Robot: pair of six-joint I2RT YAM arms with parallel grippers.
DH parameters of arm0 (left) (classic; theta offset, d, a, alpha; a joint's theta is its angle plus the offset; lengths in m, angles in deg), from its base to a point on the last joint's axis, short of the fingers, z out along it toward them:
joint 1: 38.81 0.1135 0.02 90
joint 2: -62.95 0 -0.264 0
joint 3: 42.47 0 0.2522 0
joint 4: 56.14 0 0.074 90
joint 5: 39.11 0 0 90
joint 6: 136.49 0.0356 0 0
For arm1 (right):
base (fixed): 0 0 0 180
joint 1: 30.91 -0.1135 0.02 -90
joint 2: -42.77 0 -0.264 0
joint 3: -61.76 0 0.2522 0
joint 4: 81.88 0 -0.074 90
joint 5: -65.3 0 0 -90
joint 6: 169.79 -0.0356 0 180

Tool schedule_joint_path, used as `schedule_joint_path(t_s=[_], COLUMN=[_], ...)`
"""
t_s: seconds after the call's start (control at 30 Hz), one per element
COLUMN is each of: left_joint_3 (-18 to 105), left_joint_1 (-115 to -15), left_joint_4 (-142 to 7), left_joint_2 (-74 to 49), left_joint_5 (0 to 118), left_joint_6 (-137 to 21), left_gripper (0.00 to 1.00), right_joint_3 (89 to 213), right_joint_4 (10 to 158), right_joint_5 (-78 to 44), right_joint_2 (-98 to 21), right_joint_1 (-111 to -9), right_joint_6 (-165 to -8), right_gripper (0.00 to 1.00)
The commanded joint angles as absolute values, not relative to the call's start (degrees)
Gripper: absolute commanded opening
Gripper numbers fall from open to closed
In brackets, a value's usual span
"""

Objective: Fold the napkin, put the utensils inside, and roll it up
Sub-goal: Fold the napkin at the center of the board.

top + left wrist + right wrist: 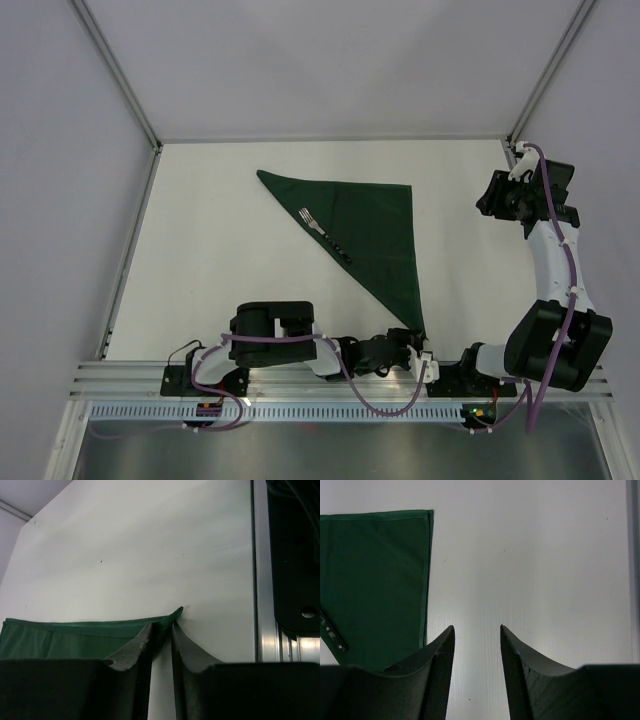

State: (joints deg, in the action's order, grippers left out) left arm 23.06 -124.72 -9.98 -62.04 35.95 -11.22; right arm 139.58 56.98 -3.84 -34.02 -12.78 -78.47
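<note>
The dark green napkin (372,228) lies folded into a triangle on the white table, one point toward the near edge. The fork (325,235) rests on it along the long diagonal edge, tines toward the far left. My left gripper (408,342) sits low at the napkin's near point. In the left wrist view it (162,625) is closing on that corner of the napkin (60,640). My right gripper (497,195) is raised at the far right, off the cloth. In the right wrist view it (476,626) is open and empty, with the napkin (375,580) and the fork's black handle (332,632) to its left.
A metal rail (330,375) runs along the table's near edge, close to my left gripper; it shows in the left wrist view (265,630). Pale walls with metal posts (120,70) close the left, far and right sides.
</note>
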Motion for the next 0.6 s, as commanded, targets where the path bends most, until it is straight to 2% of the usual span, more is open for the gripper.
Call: schedule_joint_path(t_s=[0.0,0.1,0.2,0.23,0.57], left_joint_3=[25.6,26.4,27.2,27.4,28.9], left_joint_1=[-124.7,-124.6,-124.5,-124.5,-124.5], left_joint_4=[-12.9,-15.0,-17.2,-17.4,-21.7], left_joint_2=[-62.6,-62.6,-62.2,-62.0,-57.9], left_joint_5=[37.6,38.5,39.6,39.7,46.8], left_joint_6=[-11.4,-12.6,-14.1,-14.6,-23.3], left_gripper=[0.24,0.20,0.10,0.03,0.02], right_joint_3=[139.4,139.5,139.4,139.5,139.5], right_joint_4=[58.1,58.0,58.1,58.1,58.0], right_joint_5=[-4.2,-4.2,-4.2,-4.2,-4.2], right_joint_2=[-33.3,-33.3,-33.3,-33.3,-33.2], right_joint_1=[-13.0,-13.0,-13.0,-13.0,-13.0], right_joint_6=[-78.4,-78.4,-78.4,-78.4,-78.4], right_gripper=[0.47,0.47,0.47,0.47,0.47])
